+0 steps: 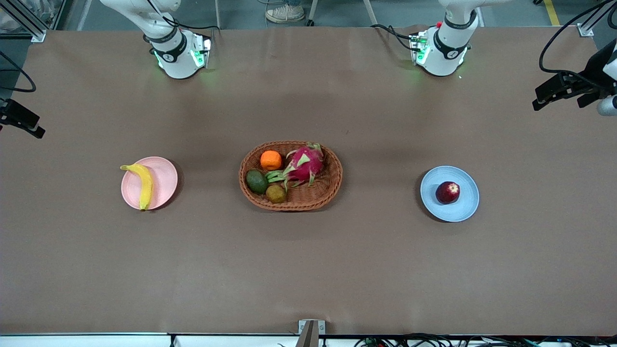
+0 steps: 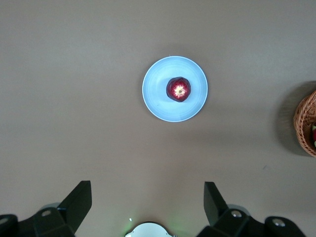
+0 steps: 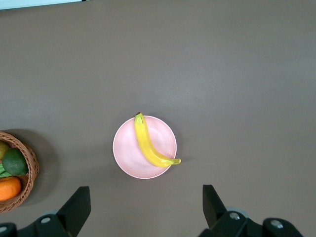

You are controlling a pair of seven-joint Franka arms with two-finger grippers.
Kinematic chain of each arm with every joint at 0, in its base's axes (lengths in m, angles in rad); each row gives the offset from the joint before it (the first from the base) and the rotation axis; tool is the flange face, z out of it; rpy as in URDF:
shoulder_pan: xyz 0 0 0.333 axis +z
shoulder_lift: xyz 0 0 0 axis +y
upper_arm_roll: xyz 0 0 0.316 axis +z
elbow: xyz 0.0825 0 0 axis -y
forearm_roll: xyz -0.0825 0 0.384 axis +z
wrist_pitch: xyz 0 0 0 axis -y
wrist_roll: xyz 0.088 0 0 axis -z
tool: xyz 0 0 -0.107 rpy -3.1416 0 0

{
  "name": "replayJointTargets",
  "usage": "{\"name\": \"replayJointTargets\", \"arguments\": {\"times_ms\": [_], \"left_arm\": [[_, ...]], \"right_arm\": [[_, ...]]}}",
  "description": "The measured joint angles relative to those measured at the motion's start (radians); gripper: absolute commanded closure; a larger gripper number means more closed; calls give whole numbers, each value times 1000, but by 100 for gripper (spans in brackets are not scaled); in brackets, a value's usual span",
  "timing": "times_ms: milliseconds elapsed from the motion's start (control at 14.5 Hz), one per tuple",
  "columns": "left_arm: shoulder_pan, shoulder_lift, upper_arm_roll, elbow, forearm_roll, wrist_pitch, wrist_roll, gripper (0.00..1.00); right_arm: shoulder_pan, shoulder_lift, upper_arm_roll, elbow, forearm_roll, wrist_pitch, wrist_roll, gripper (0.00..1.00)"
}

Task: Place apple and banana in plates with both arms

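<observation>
While apple [image 2: 178, 89] lies plated, left pincer [image 2: 148, 203] above

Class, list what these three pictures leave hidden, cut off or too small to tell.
- Basket: both wrist views cut it at the edge, so most fruit is missing there.
- Small brown fruit in the basket: too small in the front view to name.
- Left gripper and right gripper: open, empty, high over the table; the front view's side edges crop them.
- Apple underside: hidden against the blue plate.

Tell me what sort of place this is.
Probably a robotics lab, not a kitchen: two arm bases bolted to a brown-covered table, loose cables along its edge, and aluminium framing at a corner.
</observation>
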Motion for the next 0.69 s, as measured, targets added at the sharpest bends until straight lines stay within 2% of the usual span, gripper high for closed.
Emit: {"name": "replayJointTargets", "arguments": {"times_ms": [138,413,688], "left_arm": [[-2,0,-9,0,0,-1,3,0],[-9,1,-76,0,0,6,1,0],[-7,2,-77,0,0,6,3,0]], "right_arm": [[0,-1,3,6,-1,0,0,0],[0,-4,4,7,0,0,0,0],[0,-4,5,8,0,0,0,0]]}}
